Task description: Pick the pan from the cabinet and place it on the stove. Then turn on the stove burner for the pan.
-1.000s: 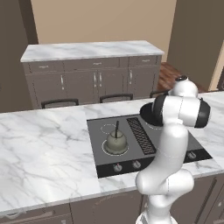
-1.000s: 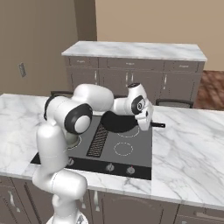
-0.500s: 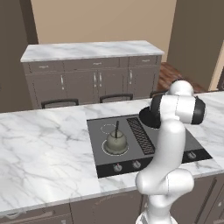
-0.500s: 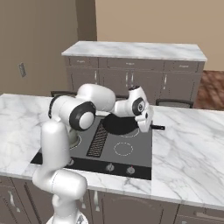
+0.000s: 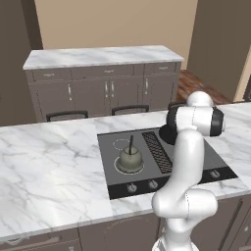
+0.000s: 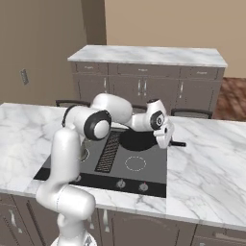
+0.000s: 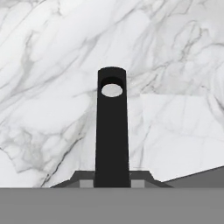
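The pan (image 6: pixel 137 141), round and matte black, sits over the back right ring of the black glass stove (image 6: pixel 129 169). Its handle (image 6: pixel 178 143) reaches right over the marble. My gripper (image 6: pixel 164 138) is shut on that handle. In the hand view the straight black handle (image 7: pixel 112 131) with a hole near its end runs up from between my fingertips (image 7: pixel 81 178), above the white marble. From the left side the pan (image 5: pixel 165 134) is mostly behind my arm. The cabinet is out of view.
An olive-grey pot (image 5: pixel 130 158) stands on the stove's front left ring, beside the slatted grille (image 5: pixel 157 152). Round knobs (image 5: pixel 131 187) (image 5: pixel 153 184) sit at the stove's front edge. Low grey units (image 5: pixel 105 88) with a marble top stand behind the counter.
My hand has shifted slightly to the right and down with the pan handle in its grip. The pot and the rest of the stove stay put.
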Controlling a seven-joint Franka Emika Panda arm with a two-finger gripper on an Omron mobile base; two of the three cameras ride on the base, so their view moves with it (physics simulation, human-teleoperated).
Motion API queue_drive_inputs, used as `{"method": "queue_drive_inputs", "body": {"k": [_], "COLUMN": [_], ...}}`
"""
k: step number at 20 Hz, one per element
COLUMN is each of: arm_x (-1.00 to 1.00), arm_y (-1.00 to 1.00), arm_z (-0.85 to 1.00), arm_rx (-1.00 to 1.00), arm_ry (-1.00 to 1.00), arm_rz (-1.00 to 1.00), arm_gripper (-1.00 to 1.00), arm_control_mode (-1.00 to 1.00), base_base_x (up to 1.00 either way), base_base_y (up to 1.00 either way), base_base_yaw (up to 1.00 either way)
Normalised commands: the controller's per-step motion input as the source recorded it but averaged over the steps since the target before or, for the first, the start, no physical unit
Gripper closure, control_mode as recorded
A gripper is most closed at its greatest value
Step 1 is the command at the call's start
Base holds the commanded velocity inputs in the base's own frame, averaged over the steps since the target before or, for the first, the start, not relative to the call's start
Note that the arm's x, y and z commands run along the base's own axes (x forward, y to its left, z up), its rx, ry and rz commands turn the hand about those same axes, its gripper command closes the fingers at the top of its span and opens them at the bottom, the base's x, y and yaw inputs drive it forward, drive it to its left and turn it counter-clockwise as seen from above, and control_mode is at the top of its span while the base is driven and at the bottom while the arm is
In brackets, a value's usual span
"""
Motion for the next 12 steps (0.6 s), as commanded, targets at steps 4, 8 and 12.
{"method": "queue_drive_inputs", "body": {"k": [4,8,12], "arm_x": [0.2,0.22,0.24], "arm_y": [-0.2,-0.07,0.0], "arm_z": [-0.14,-0.15,-0.19], "arm_rx": [0.0,0.0,0.0], "arm_ry": [0.05,0.06,0.04], "arm_rz": [-0.06,-0.08,-0.09], "arm_gripper": [1.0,1.0,1.0], "arm_control_mode": [-1.0,-1.0,-1.0], "base_base_x": [0.0,0.0,0.0], "base_base_y": [0.0,0.0,0.0], "base_base_yaw": [0.0,0.0,0.0]}}
